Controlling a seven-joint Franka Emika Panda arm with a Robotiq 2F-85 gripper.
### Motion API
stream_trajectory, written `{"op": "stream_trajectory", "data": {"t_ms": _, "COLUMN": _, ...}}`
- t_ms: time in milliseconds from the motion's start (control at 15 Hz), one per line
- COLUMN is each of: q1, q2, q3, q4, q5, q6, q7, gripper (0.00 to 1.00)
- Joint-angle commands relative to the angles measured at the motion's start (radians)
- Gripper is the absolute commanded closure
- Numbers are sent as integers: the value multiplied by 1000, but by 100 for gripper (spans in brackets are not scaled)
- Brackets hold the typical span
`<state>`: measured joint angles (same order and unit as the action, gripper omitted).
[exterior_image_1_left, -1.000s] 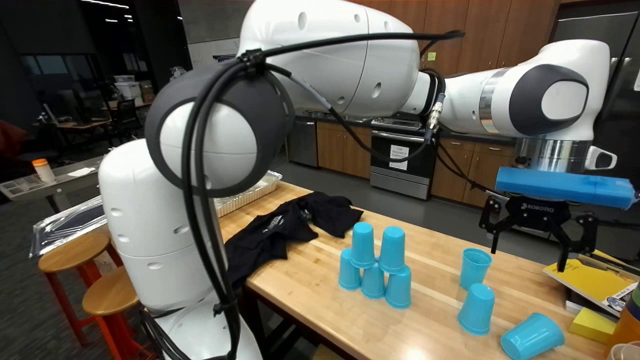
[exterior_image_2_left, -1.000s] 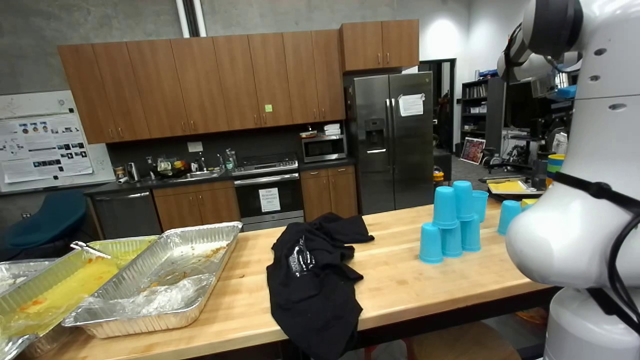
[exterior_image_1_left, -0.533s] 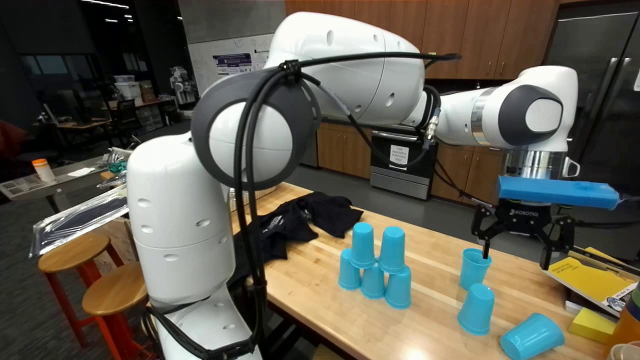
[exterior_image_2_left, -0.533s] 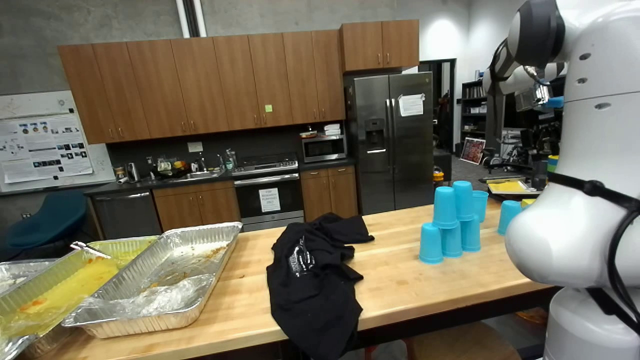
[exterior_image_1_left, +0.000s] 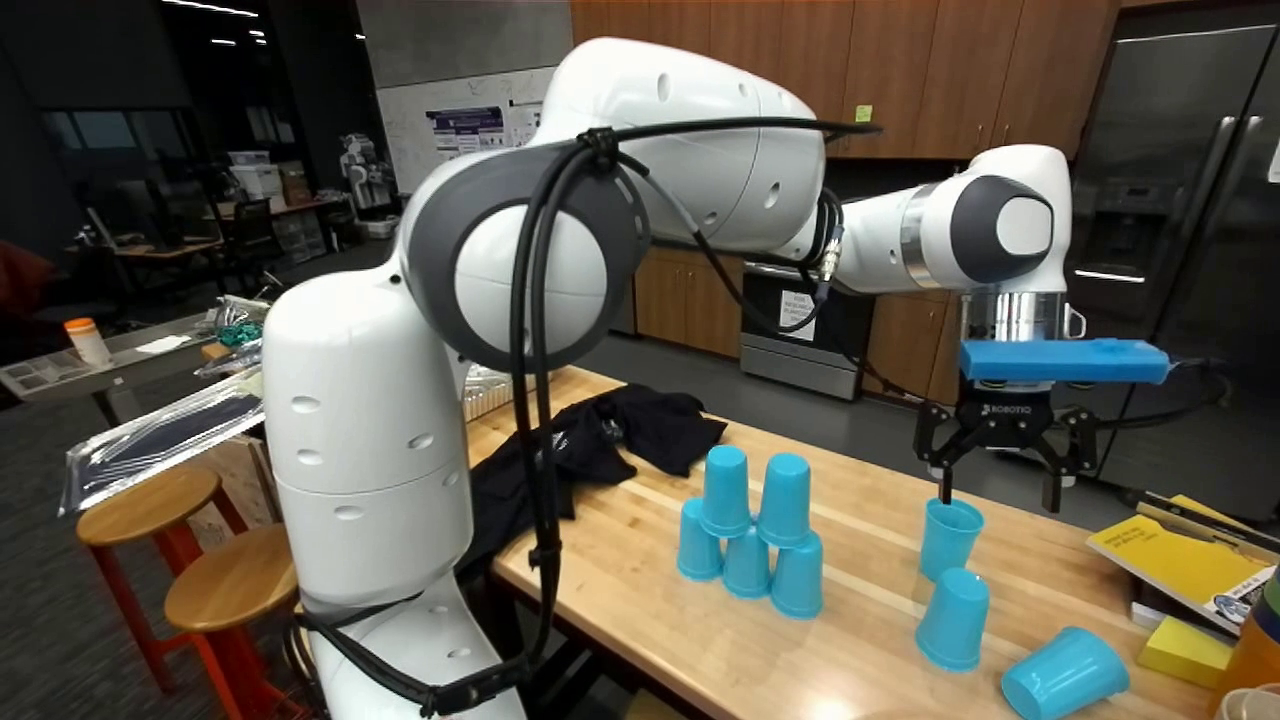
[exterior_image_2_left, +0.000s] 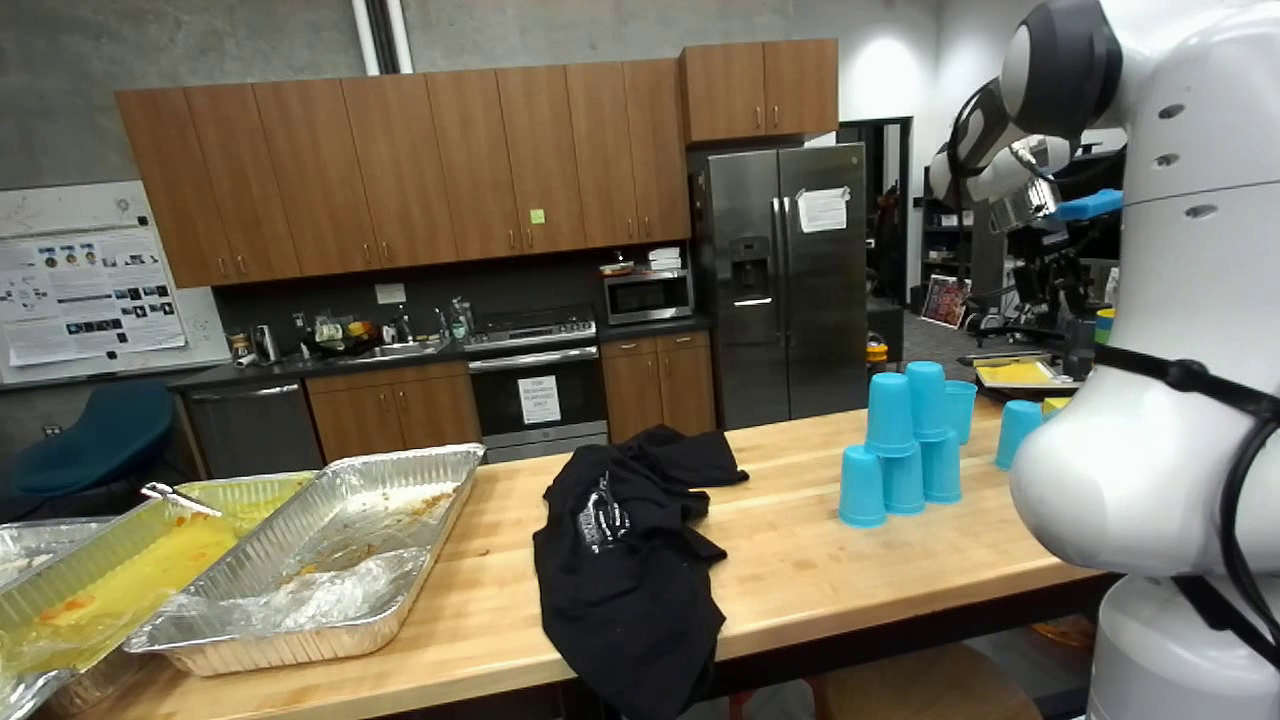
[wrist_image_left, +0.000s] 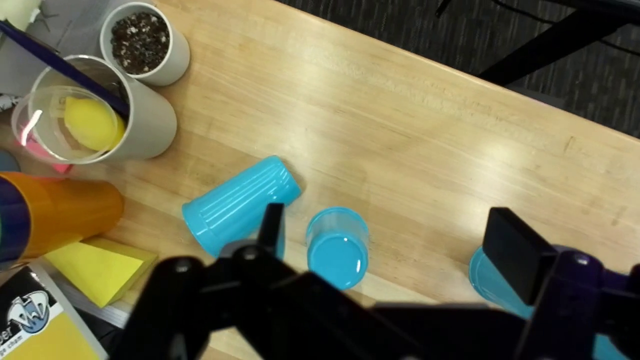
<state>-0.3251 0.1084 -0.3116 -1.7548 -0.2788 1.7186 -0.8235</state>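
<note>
Fingers (exterior_image_1_left: 1051, 492) hung apart over the counter (exterior_image_1_left: 868, 605), near an upright blue cup (exterior_image_1_left: 948, 545), an inverted cup (exterior_image_1_left: 953, 622) and a sideways cup (exterior_image_1_left: 1066, 674).

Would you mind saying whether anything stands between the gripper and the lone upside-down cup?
Nothing visible does: the wrist view shows the upside-down cup, uncovered, below the open gripper. An upright cup stands close by.

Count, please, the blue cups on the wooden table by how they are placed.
Stacked blue cups: 5
Single mouth-up blue cup: 1
Single upside-down blue cup: 1
Blue cup lying on its side: 1
Total: 8
</note>
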Motion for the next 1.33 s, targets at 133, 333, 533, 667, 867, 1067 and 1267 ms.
{"op": "stream_trajectory", "data": {"t_ms": 133, "q1": 10, "q2": -42, "q3": 20, "q4": -29, "q5": 1, "q6": -7, "q7": 174, "gripper": 0}}
{"op": "stream_trajectory", "data": {"t_ms": 333, "q1": 11, "q2": -55, "q3": 24, "q4": -40, "q5": 12, "q6": -28, "q7": 271, "gripper": 0}}
{"op": "stream_trajectory", "data": {"t_ms": 533, "q1": 14, "q2": -83, "q3": 29, "q4": -69, "q5": 19, "q6": -36, "q7": 340, "gripper": 0}}
{"op": "stream_trajectory", "data": {"t_ms": 667, "q1": 23, "q2": -97, "q3": 38, "q4": -83, "q5": 16, "q6": -54, "q7": 344, "gripper": 0}}
{"op": "stream_trajectory", "data": {"t_ms": 867, "q1": 49, "q2": -136, "q3": 59, "q4": -133, "q5": -5, "q6": -70, "q7": 300, "gripper": 0}}
{"op": "stream_trajectory", "data": {"t_ms": 1067, "q1": 82, "q2": -179, "q3": 83, "q4": -184, "q5": 0, "q6": -85, "q7": 258, "gripper": 0}}
{"op": "stream_trajectory", "data": {"t_ms": 1267, "q1": 112, "q2": -217, "q3": 98, "q4": -234, "q5": -4, "q6": -74, "q7": 191, "gripper": 0}}
